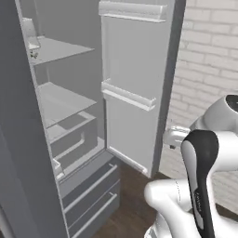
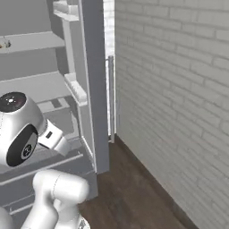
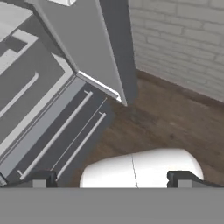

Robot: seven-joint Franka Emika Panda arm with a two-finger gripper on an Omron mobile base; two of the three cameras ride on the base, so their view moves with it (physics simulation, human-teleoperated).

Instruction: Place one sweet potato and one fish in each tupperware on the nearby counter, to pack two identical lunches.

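In the hand view my gripper (image 3: 113, 179) is open, its two dark fingertips (image 3: 43, 179) far apart with nothing between them. It looks down at the lower front of an open grey fridge (image 1: 69, 121) and at the wooden floor (image 3: 166, 127). The sweet potato, the fish, the tupperware and the counter are out of view. A small thing (image 1: 32, 53) lies on the fridge's upper shelf, too small to identify.
The fridge door (image 1: 135, 83) stands open to the right, with door racks on its inside. Bare shelves (image 1: 62, 100) and a crisper bin sit above two bottom drawers (image 1: 90, 190) with bar handles. A pale brick wall (image 2: 179, 89) runs close on the right.
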